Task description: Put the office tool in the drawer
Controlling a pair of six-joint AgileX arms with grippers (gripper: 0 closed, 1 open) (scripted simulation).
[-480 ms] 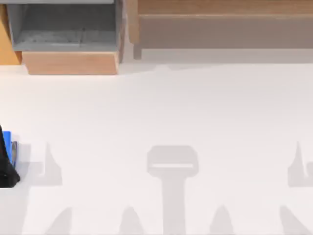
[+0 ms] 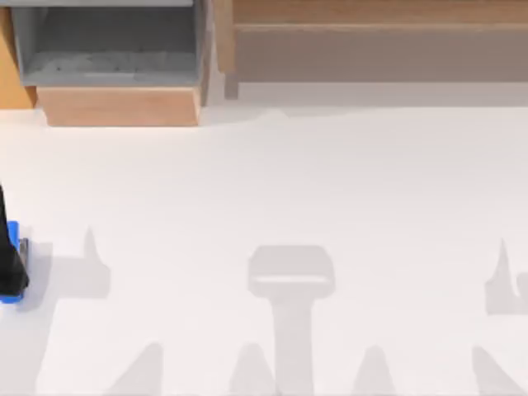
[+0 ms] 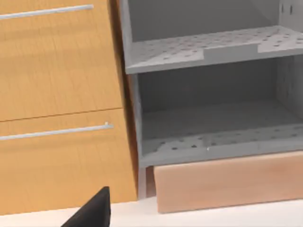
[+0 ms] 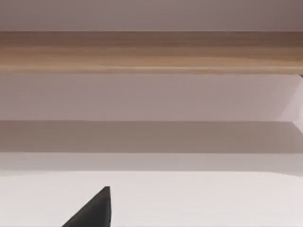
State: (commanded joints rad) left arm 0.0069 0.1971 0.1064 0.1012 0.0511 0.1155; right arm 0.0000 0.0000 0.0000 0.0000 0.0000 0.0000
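Bright blue marks the office tool [image 2: 14, 268] in the top view, at the table's [image 2: 297, 190] far left edge, with the black left gripper [image 2: 8, 264] over it and covering most of it; whether the fingers clamp it cannot be told. The drawer [image 2: 120, 106] stands shut at the upper left, well apart from the tool, with the open grey compartment between it and the wooden shelf [image 2: 371, 41].

In the left wrist view, 1 black fingertip [image 3: 92, 213] points toward the light-wood base under the grey compartment and the orange cabinet [image 3: 57, 94].

In the right wrist view, 1 black fingertip [image 4: 92, 213] faces the shelf [image 4: 151, 52]; that gripper's opening cannot be told.
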